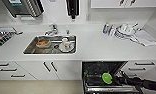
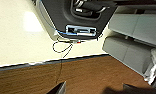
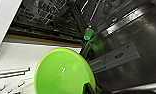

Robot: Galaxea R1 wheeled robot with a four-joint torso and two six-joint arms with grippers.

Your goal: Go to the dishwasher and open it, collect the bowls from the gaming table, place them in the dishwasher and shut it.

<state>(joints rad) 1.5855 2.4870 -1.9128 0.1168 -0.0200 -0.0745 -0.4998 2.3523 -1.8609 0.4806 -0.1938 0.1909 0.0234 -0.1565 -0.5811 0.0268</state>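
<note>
We see the right tool (image 1: 113, 80) pinching 1 green bowl (image 1: 107, 78) at its rim, held over the open dishwasher (image 1: 104, 68) at the near right of the scene, below the white tabletop (image 1: 99, 47). In the right wrist view the bowl (image 3: 65, 72) is tilted, its hollow turned toward the camera, and the dishwasher (image 3: 69, 20) shows dark wire racks beyond it, with its door panel to one side.

We judge the bowl to be light, stiff and smooth, probably plastic, so it is unlikely to break but may slip or pivot in a rim pinch. The rim is the sensible place to hold it, since the wall is too wide and rounded to span. A glossy highlight inside the bowl suggests a slick surface.

The right arm (image 1: 144, 83) comes in from the near right edge, stretched low and roughly level toward the dishwasher opening.

For the left tool (image 2: 94, 87), seen in the left wrist view above a brown floor, we can see that it is spread.

Farther back, the sink (image 1: 31, 48) holds a white cup (image 1: 66, 43) and other dishes.
</note>
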